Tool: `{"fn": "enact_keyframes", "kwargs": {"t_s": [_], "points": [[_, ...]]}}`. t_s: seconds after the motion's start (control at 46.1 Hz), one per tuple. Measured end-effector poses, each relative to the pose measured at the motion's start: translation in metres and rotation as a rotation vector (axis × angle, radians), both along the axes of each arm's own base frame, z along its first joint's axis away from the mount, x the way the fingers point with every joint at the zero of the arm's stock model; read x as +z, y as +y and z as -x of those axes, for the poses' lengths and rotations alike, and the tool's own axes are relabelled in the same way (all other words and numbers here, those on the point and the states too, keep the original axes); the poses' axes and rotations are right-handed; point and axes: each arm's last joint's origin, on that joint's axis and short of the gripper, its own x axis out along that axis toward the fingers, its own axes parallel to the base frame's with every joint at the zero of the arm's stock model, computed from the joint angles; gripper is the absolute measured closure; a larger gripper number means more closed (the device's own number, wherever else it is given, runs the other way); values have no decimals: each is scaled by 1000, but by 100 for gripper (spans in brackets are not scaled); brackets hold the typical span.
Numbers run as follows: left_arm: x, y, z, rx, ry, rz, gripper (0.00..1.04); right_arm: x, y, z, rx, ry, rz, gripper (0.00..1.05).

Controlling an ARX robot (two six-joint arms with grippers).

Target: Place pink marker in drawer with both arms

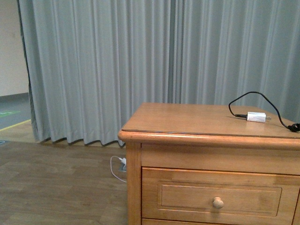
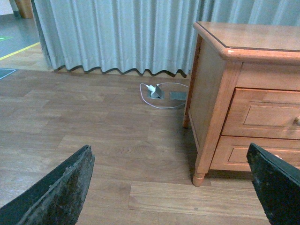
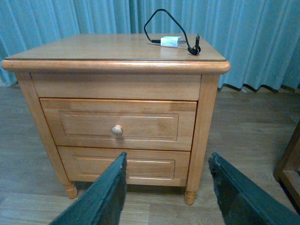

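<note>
Grey curtains (image 1: 117,70) hang behind a wooden nightstand (image 1: 197,119) that stands on a brown wood floor (image 1: 56,187). On top of the nightstand lies a small white charger (image 1: 256,116) with a black cable (image 1: 253,96) that loops up and runs off to the side. No pink marker can be seen in any view.

On the front of the nightstand is the drawer (image 3: 118,124), the upper and taller one. It is shut, and its round pale knob (image 3: 116,130) sits in the middle of the panel. Below it is a lower drawer (image 3: 124,166), also shut.

Neither arm shows in the front view. In the left wrist view, the left end effector (image 2: 171,187) is open, with its two dark fingers (image 2: 61,192) far apart and nothing between them. It is above the floor, off to the side of the nightstand. A white plug (image 2: 151,88) with a thin white cord lies on the floor near the curtains.

In the right wrist view, the right end effector (image 3: 166,192) is open too, and it holds nothing. It faces the front of the nightstand and is not touching it. Its fingers (image 3: 105,197) show in front of the lower drawer.
</note>
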Motion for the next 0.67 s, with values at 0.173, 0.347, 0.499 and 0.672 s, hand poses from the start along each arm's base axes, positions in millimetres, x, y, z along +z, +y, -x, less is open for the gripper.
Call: {"fn": "enact_keyframes", "kwargs": {"t_s": [0.173,0.347,0.499,0.672], "points": [[0,0,0,0,0,0,6,0,0,0,0,0,0,14],[0,0,0,0,0,0,6,0,0,0,0,0,0,8],[0,0,0,0,0,0,6,0,0,0,0,0,0,8],[0,0,0,0,0,0,6,0,0,0,0,0,0,8]]}}
